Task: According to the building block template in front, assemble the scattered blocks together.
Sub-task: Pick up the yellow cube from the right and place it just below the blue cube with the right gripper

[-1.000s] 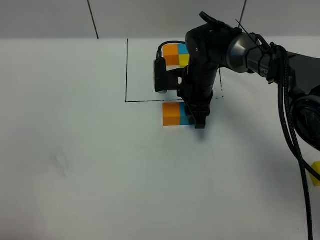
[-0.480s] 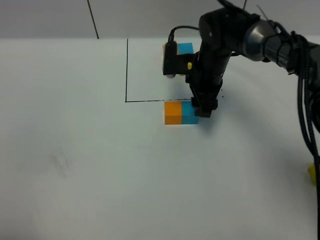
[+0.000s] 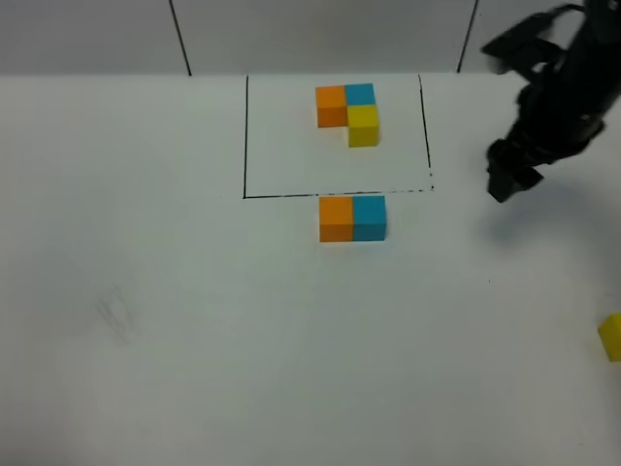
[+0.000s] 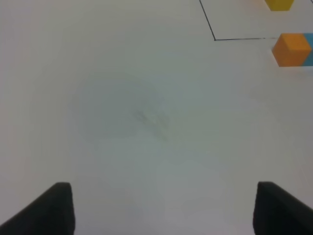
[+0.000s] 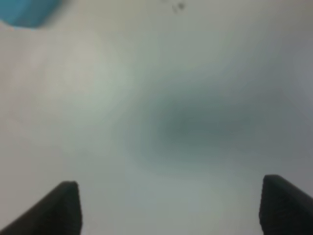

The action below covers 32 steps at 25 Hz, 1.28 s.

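Note:
The building block template (image 3: 347, 112), an orange, blue and yellow L, lies inside the black drawn rectangle (image 3: 245, 136). Just outside the rectangle's near line, the scattered orange cube (image 3: 336, 217) and blue cube (image 3: 369, 216) sit side by side, touching. The loose yellow cube (image 3: 610, 337) lies alone at the far right edge. My right gripper (image 3: 505, 181) hangs blurred to the right of the rectangle, apart from every cube. Its wrist view shows it (image 5: 171, 210) open and empty, with a blue corner (image 5: 27, 12) at the picture's edge. My left gripper (image 4: 164, 210) is open over bare table, the orange cube (image 4: 292, 49) far ahead.
The white table (image 3: 194, 320) carries a faint grey smudge (image 3: 118, 313) at the left. Two dark seams (image 3: 179, 37) run up the back wall. The left arm is outside the high view.
My right gripper has opened, let go of the blue cube and swung up and away to the right. The blue cube stays against the orange one. The left gripper has not moved.

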Each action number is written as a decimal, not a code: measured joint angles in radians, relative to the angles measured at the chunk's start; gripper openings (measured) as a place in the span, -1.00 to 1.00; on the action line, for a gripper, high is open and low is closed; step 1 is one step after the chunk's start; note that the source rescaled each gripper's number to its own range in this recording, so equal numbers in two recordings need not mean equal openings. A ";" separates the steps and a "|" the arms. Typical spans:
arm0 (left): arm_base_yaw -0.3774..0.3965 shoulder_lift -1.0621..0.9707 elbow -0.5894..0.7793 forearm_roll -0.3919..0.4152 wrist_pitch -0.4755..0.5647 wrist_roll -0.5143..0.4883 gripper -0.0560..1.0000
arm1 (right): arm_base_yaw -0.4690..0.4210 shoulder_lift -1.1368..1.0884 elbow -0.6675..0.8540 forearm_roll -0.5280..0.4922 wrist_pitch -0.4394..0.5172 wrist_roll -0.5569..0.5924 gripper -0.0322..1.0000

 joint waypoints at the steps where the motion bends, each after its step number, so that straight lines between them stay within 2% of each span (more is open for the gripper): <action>1: 0.000 0.000 0.000 0.000 0.000 0.000 0.43 | -0.030 -0.043 0.077 -0.007 -0.050 0.040 0.36; 5: 0.000 0.000 0.000 0.000 0.000 0.000 0.43 | -0.177 -0.254 0.339 -0.027 -0.207 0.190 0.36; 8: 0.000 0.000 0.000 0.000 0.000 0.000 0.43 | -0.267 -0.358 0.475 -0.033 -0.234 0.247 0.38; 11: 0.000 0.000 0.000 0.000 0.000 0.000 0.43 | -0.312 -0.396 0.546 -0.032 -0.239 0.257 0.42; 15: 0.000 0.000 0.000 0.000 0.000 0.000 0.43 | -0.317 -0.394 0.609 -0.021 -0.246 0.259 0.55; 18: 0.000 0.000 0.000 0.000 0.000 0.000 0.43 | -0.319 -0.385 0.663 -0.019 -0.291 0.259 0.60; 22: 0.000 0.000 0.000 0.000 0.000 0.000 0.43 | -0.319 -0.375 0.752 -0.007 -0.408 0.259 0.61; 25: 0.000 0.000 0.000 0.000 0.000 0.000 0.43 | -0.320 -0.375 0.791 -0.001 -0.458 0.258 0.61; 32: 0.000 0.000 0.000 0.000 0.000 0.000 0.43 | -0.335 -0.279 0.812 0.003 -0.494 0.251 0.61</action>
